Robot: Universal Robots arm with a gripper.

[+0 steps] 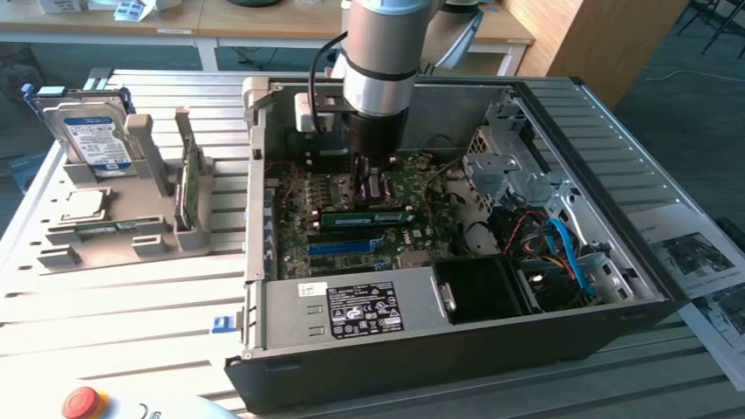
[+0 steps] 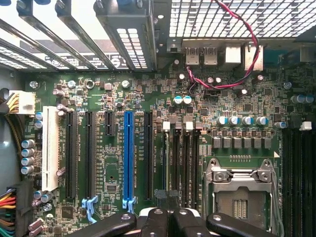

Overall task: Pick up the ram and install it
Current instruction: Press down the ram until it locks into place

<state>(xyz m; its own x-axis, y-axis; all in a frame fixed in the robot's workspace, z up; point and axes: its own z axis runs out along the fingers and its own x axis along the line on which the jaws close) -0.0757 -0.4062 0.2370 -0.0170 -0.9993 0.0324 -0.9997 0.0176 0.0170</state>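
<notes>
Hand (image 1: 375,185) is fully closed with nothing visibly gripped, positioned over the motherboard (image 1: 349,209); ram (image 1: 365,217) sits on the board.

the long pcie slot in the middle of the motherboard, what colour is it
Blue, among black slots. The slot shows best in the wrist view.

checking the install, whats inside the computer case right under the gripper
The gripper, shut, sits low over the motherboard. A green ram stick lies just in front. The arm covers the board directly beneath.
</notes>
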